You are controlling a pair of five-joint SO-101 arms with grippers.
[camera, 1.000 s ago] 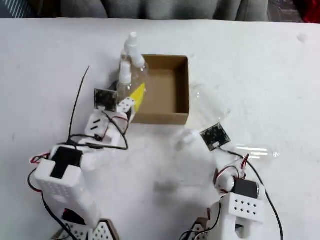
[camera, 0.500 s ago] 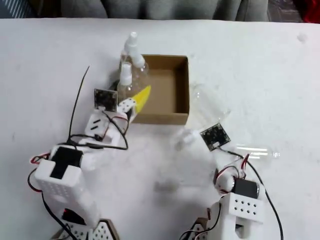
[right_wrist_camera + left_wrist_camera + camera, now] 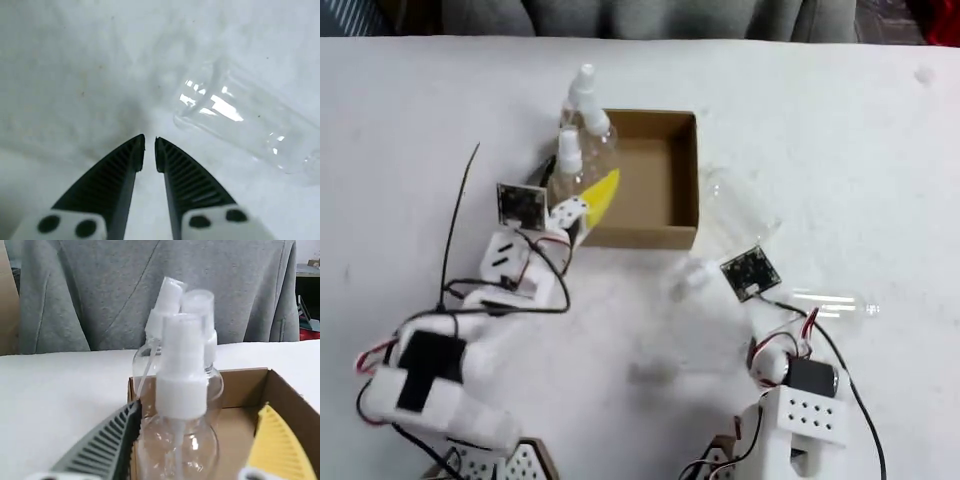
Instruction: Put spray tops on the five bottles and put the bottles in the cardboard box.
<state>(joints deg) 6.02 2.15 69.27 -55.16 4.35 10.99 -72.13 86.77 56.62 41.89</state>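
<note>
Yellow and grey jaws of the left gripper [image 3: 200, 412] stand spread around a spray-topped bottle [image 3: 181, 390]. The grey one touches its clear belly and the yellow one stays apart. The bottle stands upright at the 9 o'clock wall of the cardboard box [image 3: 645, 237], with a second capped bottle [image 3: 588, 100] at its 12 o'clock. At the box's 4 o'clock, the right gripper [image 3: 149, 145], nearly closed and empty, hangs over the white table [image 3: 840, 120]. A clear bottle [image 3: 240, 120] lies on its side near the tips.

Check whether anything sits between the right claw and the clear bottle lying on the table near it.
Nothing visible does: only bare table separates the right claw from the lying clear bottle.
</note>
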